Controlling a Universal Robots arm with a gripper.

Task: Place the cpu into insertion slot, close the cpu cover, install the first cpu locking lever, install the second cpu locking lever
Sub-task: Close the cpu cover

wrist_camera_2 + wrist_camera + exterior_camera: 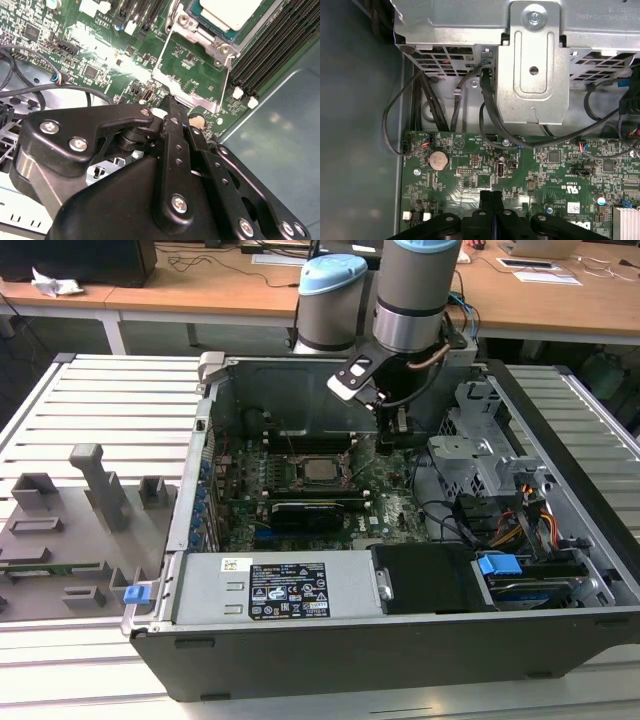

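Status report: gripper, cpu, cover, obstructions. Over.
Black gripper shut, empty, over green circuit board. Pale silver-grey square cpu sits in dark-framed insertion slot. Thin silvery square cpu cover open. Black cables clear of slot.

Slatted pale-grey tabletop [100,390] in the foreground. Wooden desks [200,295] stood behind, carrying papers [540,270] and a crumpled white cloth [55,282]. Lighting was even.

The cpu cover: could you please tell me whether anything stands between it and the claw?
Nothing visible does. In the second wrist view the shut claw has its tip right at the free edge of the open cpu cover; no cable or part lies between them. The black cables run off to one side.
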